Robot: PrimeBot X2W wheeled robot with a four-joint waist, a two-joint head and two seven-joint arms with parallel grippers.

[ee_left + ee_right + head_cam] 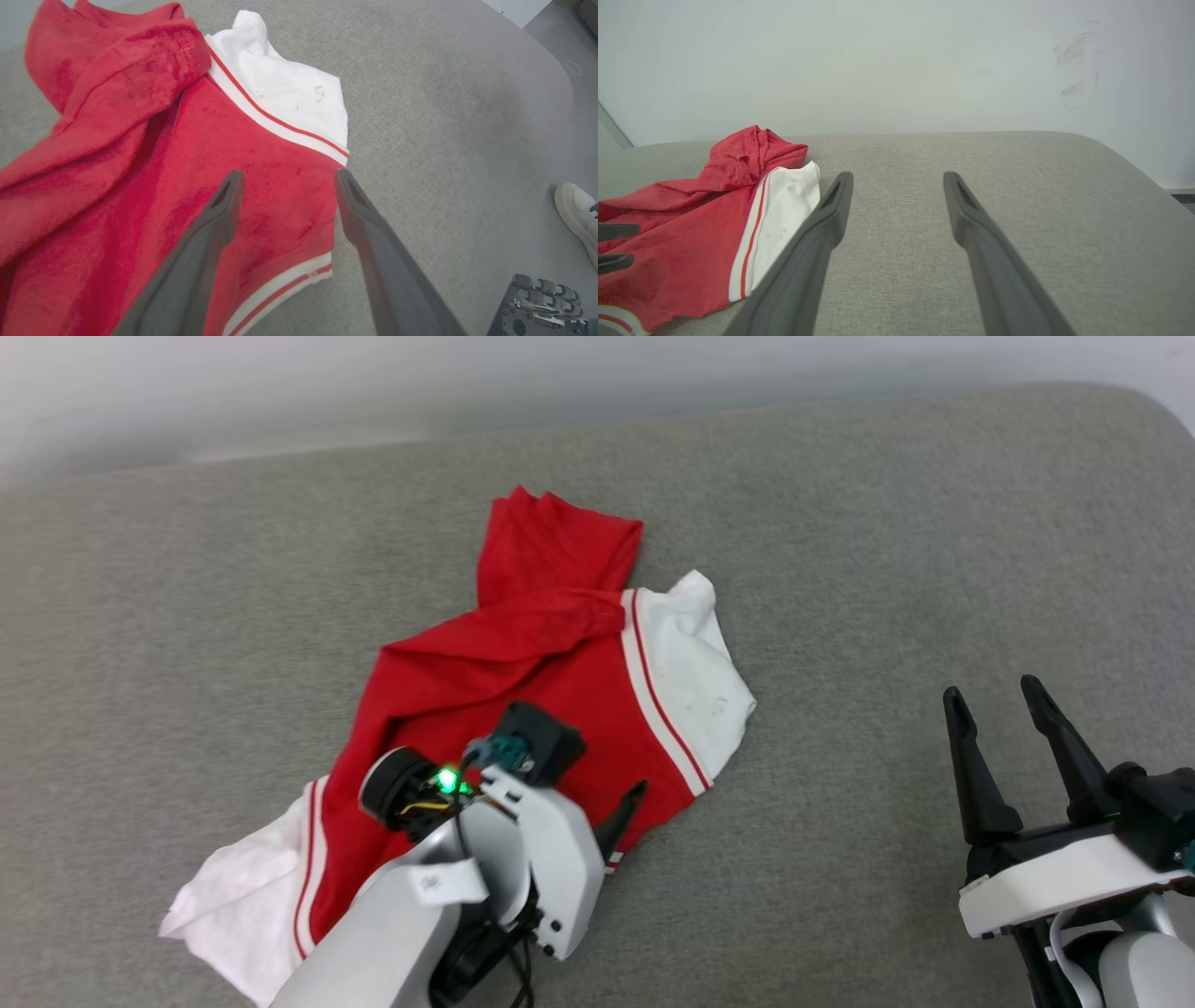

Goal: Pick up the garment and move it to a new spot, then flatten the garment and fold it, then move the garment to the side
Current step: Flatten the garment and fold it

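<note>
Now the garment (523,681) lies in a crumpled heap on the grey worktop (887,569), a bit to the left of the middle in the head view. It is mostly red. One white sleeve (695,672) sticks out on its right side. The other white sleeve (238,905) sticks out at the lower left. Red and white stripes run along where each sleeve meets the red part. The top of the red part is folded over and bunched up.

The left arm (420,933) comes up from the bottom of the head view, and its wrist is bent over the lower part of the garment. The left end effector (288,175) has its two dark fingers spread wide and holds nothing. In the left wrist view, one finger is over the red cloth and the other is right at the cloth's edge, near the striped hem (285,289). I cannot tell if the tips touch the cloth.

The right end effector (990,691) sits at the lower right, well apart from the garment. Its fingers point up and are spread too, with bare worktop between them.

A person's pale shoe (579,210) is on the floor beside the worktop.
</note>
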